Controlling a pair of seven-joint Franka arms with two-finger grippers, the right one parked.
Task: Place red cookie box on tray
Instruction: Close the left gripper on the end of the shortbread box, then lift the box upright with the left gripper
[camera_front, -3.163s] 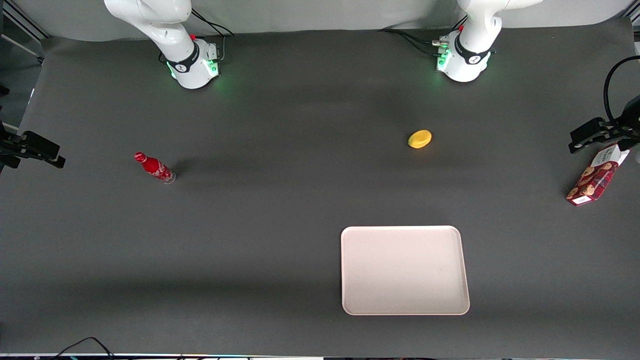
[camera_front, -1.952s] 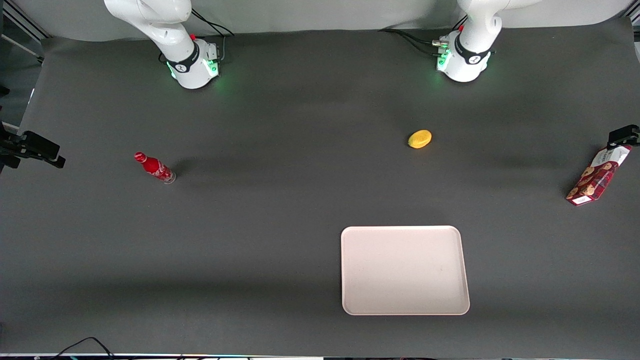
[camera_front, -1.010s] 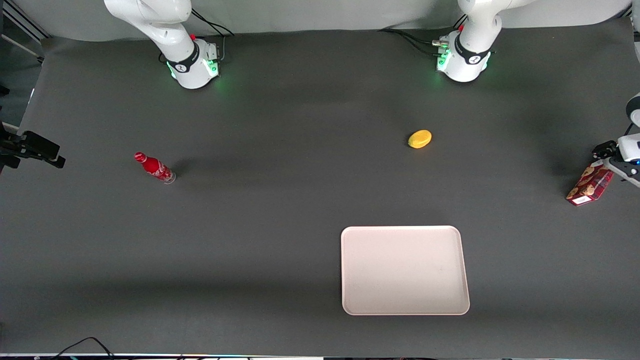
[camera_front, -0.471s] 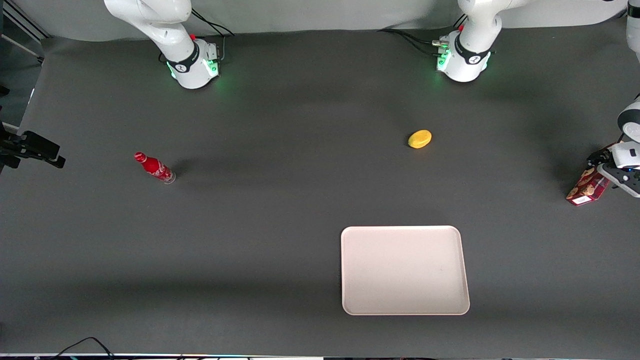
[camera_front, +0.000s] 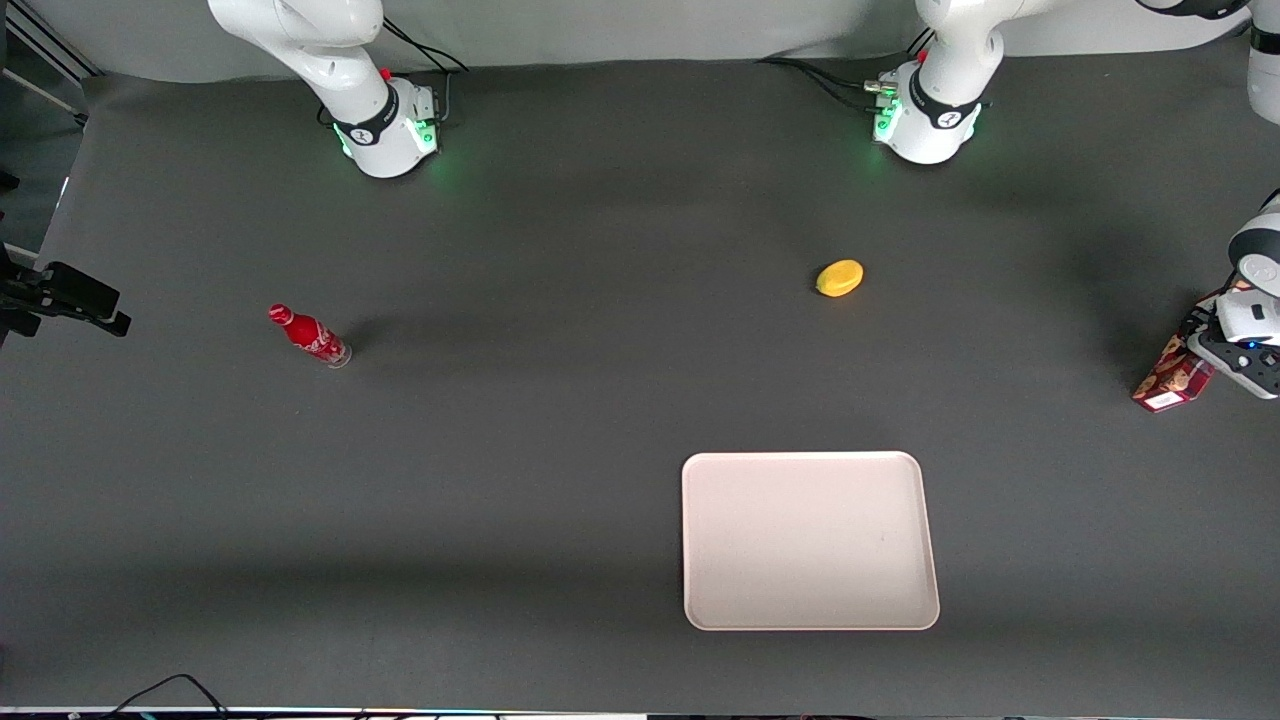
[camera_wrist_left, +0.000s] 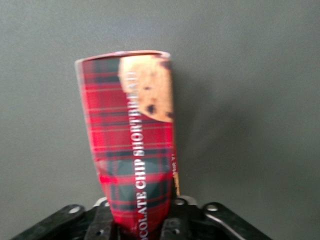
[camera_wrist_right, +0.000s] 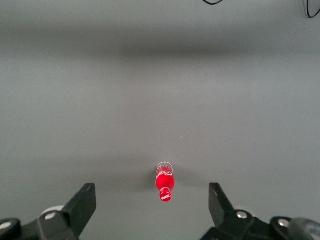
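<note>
The red cookie box (camera_front: 1165, 383), dark-red plaid with cookie pictures, sits on the dark table at the working arm's end, by the table edge. My left gripper (camera_front: 1203, 345) has come down over its upper end, which it hides. In the left wrist view the red cookie box (camera_wrist_left: 135, 145) runs out from between the black fingers (camera_wrist_left: 102, 222), which press on both its sides; the box looks pinched narrow there. The gripper (camera_wrist_left: 142, 222) is shut on it. The pale pinkish tray (camera_front: 700, 540) lies nearer the front camera than the box, toward the table's middle.
A yellow oval object (camera_front: 839, 278) lies between the tray and the working arm's base. A small red bottle (camera_front: 308, 335) lies toward the parked arm's end; the right wrist view also has the bottle (camera_wrist_right: 164, 181). The table edge is close to the box.
The left gripper moved across and came down over the box's upper end and closed in on it. The box, tray, bottle and yellow object have not moved.
</note>
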